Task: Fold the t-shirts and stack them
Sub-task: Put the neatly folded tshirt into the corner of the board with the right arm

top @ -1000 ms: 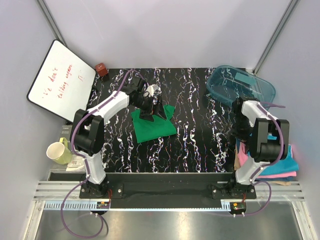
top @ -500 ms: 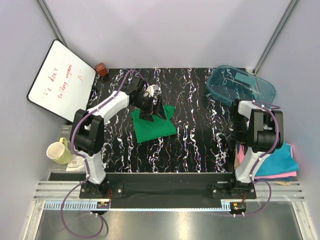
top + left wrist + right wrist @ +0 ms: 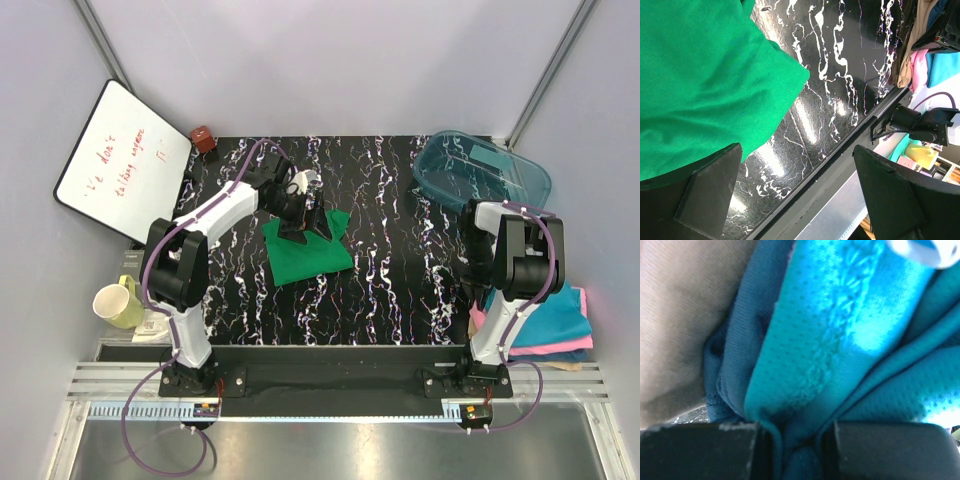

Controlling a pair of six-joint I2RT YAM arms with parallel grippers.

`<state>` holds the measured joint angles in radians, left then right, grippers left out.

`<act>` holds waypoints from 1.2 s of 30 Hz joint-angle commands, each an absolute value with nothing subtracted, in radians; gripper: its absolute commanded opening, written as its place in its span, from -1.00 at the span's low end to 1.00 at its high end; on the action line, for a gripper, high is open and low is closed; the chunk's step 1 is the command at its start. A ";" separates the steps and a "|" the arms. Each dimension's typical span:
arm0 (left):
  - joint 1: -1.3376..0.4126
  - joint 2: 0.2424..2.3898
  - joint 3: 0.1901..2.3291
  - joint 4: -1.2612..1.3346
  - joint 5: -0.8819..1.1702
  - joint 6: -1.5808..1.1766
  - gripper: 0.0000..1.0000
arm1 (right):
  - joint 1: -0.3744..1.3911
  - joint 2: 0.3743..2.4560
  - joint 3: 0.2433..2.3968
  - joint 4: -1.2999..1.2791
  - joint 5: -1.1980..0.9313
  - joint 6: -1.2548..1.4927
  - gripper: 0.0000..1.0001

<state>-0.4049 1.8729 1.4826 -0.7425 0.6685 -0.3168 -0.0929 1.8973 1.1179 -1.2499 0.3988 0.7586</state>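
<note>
A bright green t-shirt (image 3: 308, 250), folded to a rough square, lies left of the table's middle. My left gripper (image 3: 308, 215) hovers over its far edge, open and empty. In the left wrist view the green t-shirt (image 3: 705, 85) fills the upper left, beside the wide-apart gripper (image 3: 800, 192). At the right edge lies a pile of t-shirts: teal-blue (image 3: 562, 312) on top, pink (image 3: 560, 347) under it, tan (image 3: 477, 327) at the left. My right gripper (image 3: 480, 288) is down at the pile's left edge. The right wrist view shows this gripper (image 3: 797, 445) shut on a fold of the teal-blue t-shirt (image 3: 830, 340), with tan cloth (image 3: 680, 315) beside it.
A clear teal plastic tub (image 3: 482, 172) stands at the back right, close behind the right arm. A whiteboard (image 3: 122, 160) leans at the left, with a small red object (image 3: 204, 139) by it. A pale mug (image 3: 120, 303) sits off the table's near left corner.
My right gripper has closed on the teal-blue t-shirt's fold, and the right arm has turned inward over the pile's left edge. The left arm has barely moved.
</note>
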 commanded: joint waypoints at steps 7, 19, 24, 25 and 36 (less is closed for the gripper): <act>-0.407 1.844 1.532 -0.749 0.655 -0.299 0.98 | -0.100 1.850 1.118 -1.150 0.322 0.719 -1.00; -0.407 1.842 1.525 -0.752 0.647 -0.295 0.98 | 0.038 1.864 1.233 -1.170 0.227 0.698 -1.00; -0.407 1.838 1.523 -0.753 0.646 -0.295 0.98 | 0.195 1.936 1.331 -1.192 0.183 0.738 -1.00; -0.407 1.838 1.525 -0.753 0.644 -0.295 0.98 | 0.218 1.950 1.345 -1.195 0.180 0.748 -1.00; -0.407 1.832 1.522 -0.759 0.640 -0.291 0.98 | 0.278 1.826 1.422 -1.238 0.166 0.769 0.49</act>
<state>-0.4046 1.8729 1.4864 -0.7631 0.6498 -0.3092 0.2646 1.9621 1.3556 -1.2331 0.1848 0.7582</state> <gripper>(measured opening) 0.987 0.587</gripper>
